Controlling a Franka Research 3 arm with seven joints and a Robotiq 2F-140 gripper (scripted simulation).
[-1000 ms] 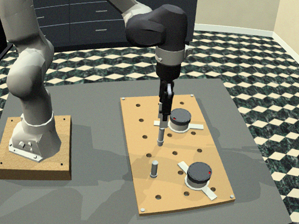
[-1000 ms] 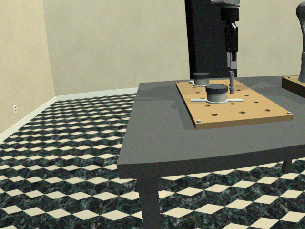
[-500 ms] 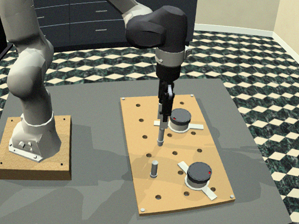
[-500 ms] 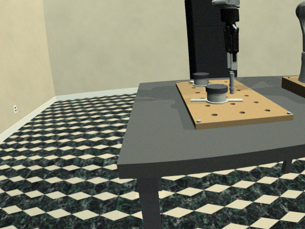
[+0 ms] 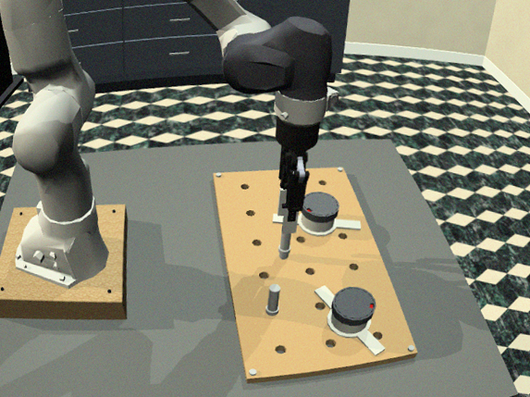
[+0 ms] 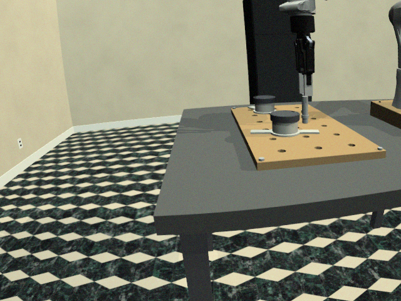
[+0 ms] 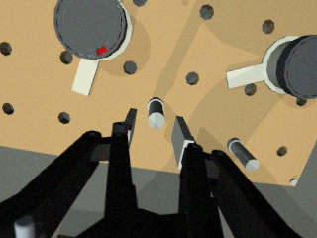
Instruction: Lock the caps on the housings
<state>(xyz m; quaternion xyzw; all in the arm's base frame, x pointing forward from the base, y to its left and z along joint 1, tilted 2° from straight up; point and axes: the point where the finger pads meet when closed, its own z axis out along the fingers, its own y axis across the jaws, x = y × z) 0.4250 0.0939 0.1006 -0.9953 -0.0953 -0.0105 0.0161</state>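
Two grey housings with dark round caps stand upright on a wooden pegboard point(image 5: 312, 268). The far housing point(image 5: 319, 213) has its red mark at the cap's left edge. The near housing point(image 5: 352, 310) has its red mark at the upper right. My gripper point(image 5: 286, 227) points straight down left of the far housing, over a thin upright grey peg point(image 5: 283, 246). In the wrist view the fingers are partly open on either side of the peg top point(image 7: 156, 115), with a gap on each side. The caps show at upper left point(image 7: 89, 27) and at the right edge point(image 7: 297, 64).
A second upright peg point(image 5: 273, 299) stands nearer the board's front, left of the near housing. The board has several open holes. Each housing has flat white tabs sticking out at its base. The arm's wooden base block point(image 5: 60, 264) sits at the table's left.
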